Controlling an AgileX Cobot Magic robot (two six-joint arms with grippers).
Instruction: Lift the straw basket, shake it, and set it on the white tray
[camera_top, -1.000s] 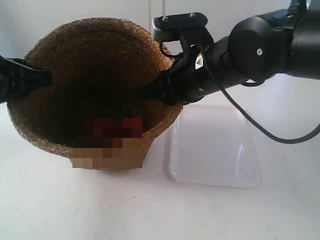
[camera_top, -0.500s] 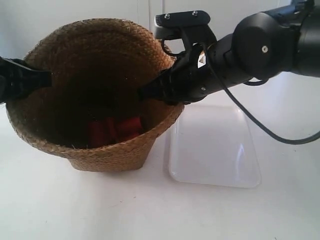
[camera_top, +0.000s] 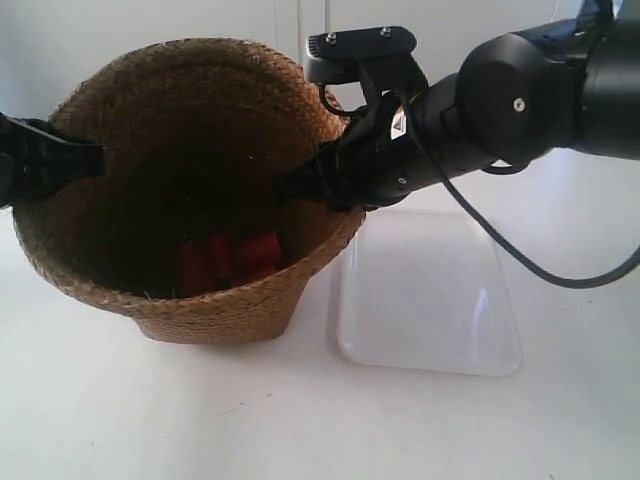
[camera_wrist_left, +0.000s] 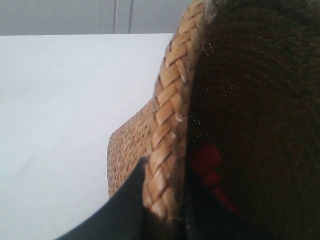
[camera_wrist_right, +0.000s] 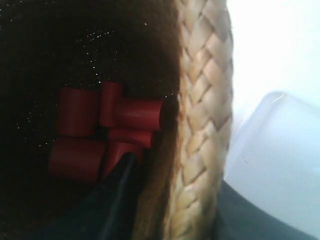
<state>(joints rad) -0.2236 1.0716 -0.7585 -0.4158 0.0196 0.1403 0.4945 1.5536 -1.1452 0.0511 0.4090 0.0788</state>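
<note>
The straw basket (camera_top: 225, 310) is tipped with its mouth toward the exterior camera, just left of the white tray (camera_top: 430, 290). Whether its base touches the table I cannot tell. My left gripper (camera_top: 95, 158) is shut on the braided rim (camera_wrist_left: 167, 125), one finger outside and one inside, in the left wrist view (camera_wrist_left: 167, 192). My right gripper (camera_top: 300, 186) is shut on the opposite rim (camera_wrist_right: 202, 100), on the tray's side; its jaws straddle the braid (camera_wrist_right: 185, 200). The tray's corner (camera_wrist_right: 280, 150) shows just beyond.
Several red cylinders (camera_top: 230, 260) lie in the basket's bottom, also in the right wrist view (camera_wrist_right: 100, 130). A black cable (camera_top: 520, 255) hangs from the right arm over the tray. White table (camera_top: 150, 420) all around, pale wall behind.
The right arm and the basket's rim nudged slightly right, then back left. Both grippers stay shut on the rim. The red cylinders have barely shifted.
</note>
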